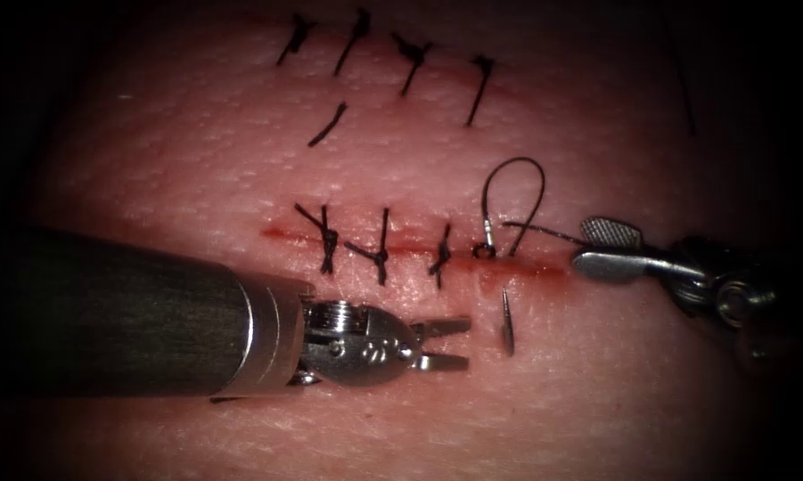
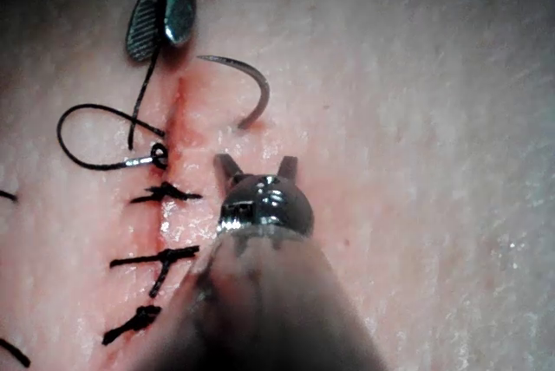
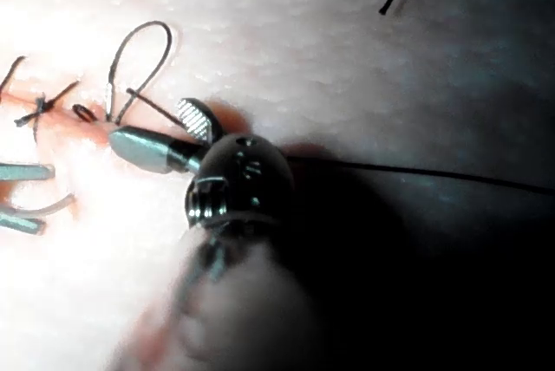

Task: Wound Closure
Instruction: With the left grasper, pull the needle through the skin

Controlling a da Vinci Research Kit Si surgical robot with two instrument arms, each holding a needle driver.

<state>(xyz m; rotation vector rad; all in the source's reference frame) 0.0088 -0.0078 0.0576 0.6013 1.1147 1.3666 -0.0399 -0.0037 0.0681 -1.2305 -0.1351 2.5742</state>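
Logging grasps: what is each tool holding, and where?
Neither: left tool and right tool are open, empty; needle sits in the tissue, unheld.

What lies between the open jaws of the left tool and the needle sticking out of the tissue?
Bare tissue; the endoscope view shows a gap between the left tool and the needle.

The tissue (image 1: 597,392) carries a stitched cut (image 1: 544,269) across its middle, a looped thread (image 1: 513,191) near the cut's right end, and a second row of stitches (image 1: 392,53) farther back.
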